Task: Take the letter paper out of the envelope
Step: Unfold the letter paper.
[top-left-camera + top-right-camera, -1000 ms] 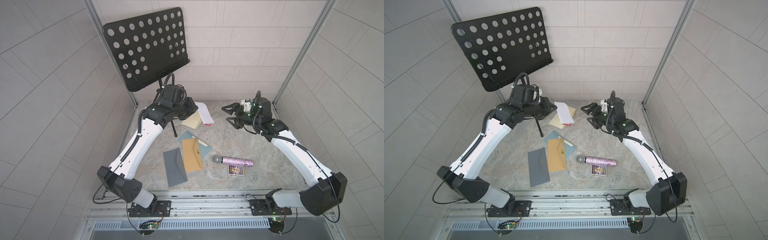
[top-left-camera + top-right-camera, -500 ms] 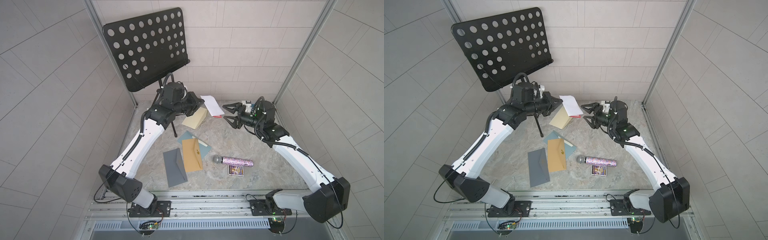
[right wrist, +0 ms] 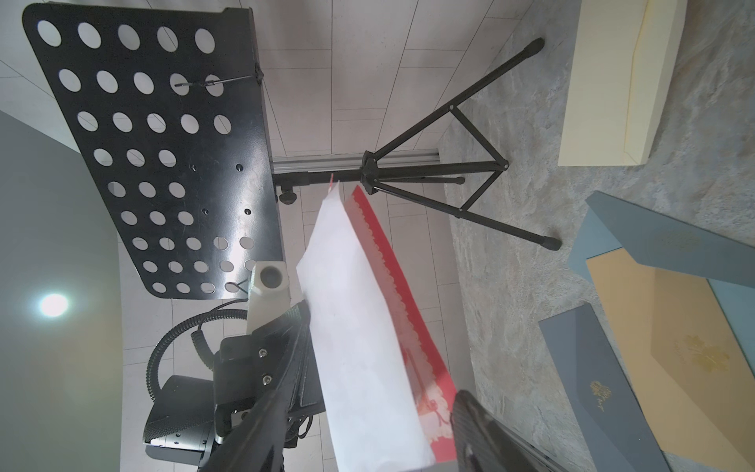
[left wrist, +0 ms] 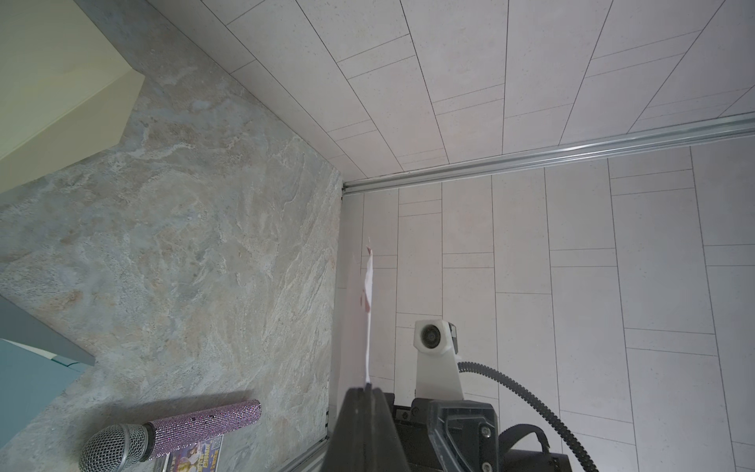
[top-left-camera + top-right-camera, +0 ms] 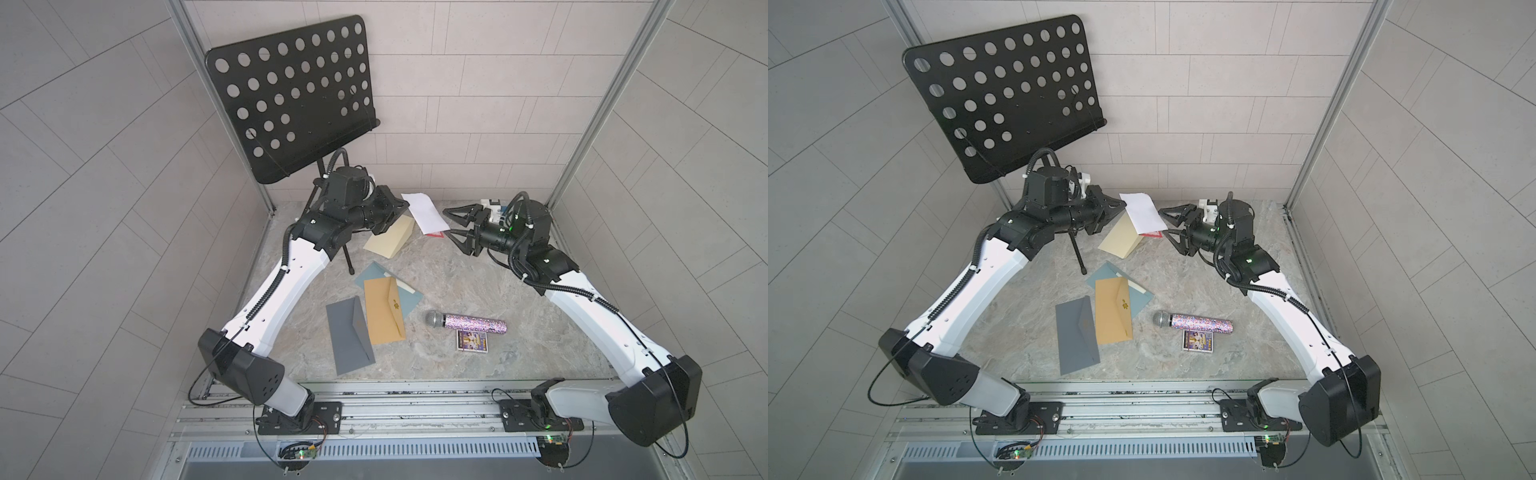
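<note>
My left gripper (image 5: 400, 206) is shut on a white envelope (image 5: 424, 211) and holds it in the air at the back of the table; the same envelope (image 5: 1142, 211) shows in both top views. Edge-on, the envelope (image 4: 369, 310) rises from the shut left gripper (image 4: 365, 389). A red scalloped part (image 3: 392, 286) lies along the envelope (image 3: 359, 327); I cannot tell whether it is a flap or the letter paper. My right gripper (image 5: 449, 223) is open, and the envelope's near end sits between its fingers (image 3: 476, 421) without touching them.
A black music stand (image 5: 291, 95) stands at the back left, with a tripod leg (image 5: 347, 257) on the table. A cream envelope (image 5: 390, 239) lies under the raised one. Teal (image 5: 374, 272), tan (image 5: 382, 311) and grey (image 5: 349, 340) envelopes lie mid-table. A glitter microphone (image 5: 469, 330) and a small card pack (image 5: 473, 341) lie to the right.
My left gripper has lifted the white envelope off the cream one and carried it right. My right gripper has come in around its end, with its jaws narrowing.
</note>
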Motion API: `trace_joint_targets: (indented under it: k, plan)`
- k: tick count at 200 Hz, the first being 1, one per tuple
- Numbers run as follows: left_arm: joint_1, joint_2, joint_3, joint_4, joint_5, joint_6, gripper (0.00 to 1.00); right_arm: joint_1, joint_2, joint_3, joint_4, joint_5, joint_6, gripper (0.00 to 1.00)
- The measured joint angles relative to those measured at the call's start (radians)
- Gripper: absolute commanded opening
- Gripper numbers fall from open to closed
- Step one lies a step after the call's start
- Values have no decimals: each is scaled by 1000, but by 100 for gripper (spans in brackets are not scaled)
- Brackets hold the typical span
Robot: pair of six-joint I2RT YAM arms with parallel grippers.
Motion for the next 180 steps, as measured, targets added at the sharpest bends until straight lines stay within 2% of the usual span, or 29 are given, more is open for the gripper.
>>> trace_joint_targets:
  k: [80, 145, 161, 180]
  plan:
    - [-10, 0, -9, 15, 0, -14, 0, 45, 1, 22, 13, 6, 8, 63]
    - [-23, 0, -88, 142, -5, -137, 0, 73, 38, 21, 70, 25, 23, 53]
    - [-29, 0, -110, 170, -5, -169, 0, 73, 43, 21, 70, 27, 21, 43]
    - [-36, 0, -122, 190, -9, -197, 0, 73, 53, 35, 58, 30, 4, 12]
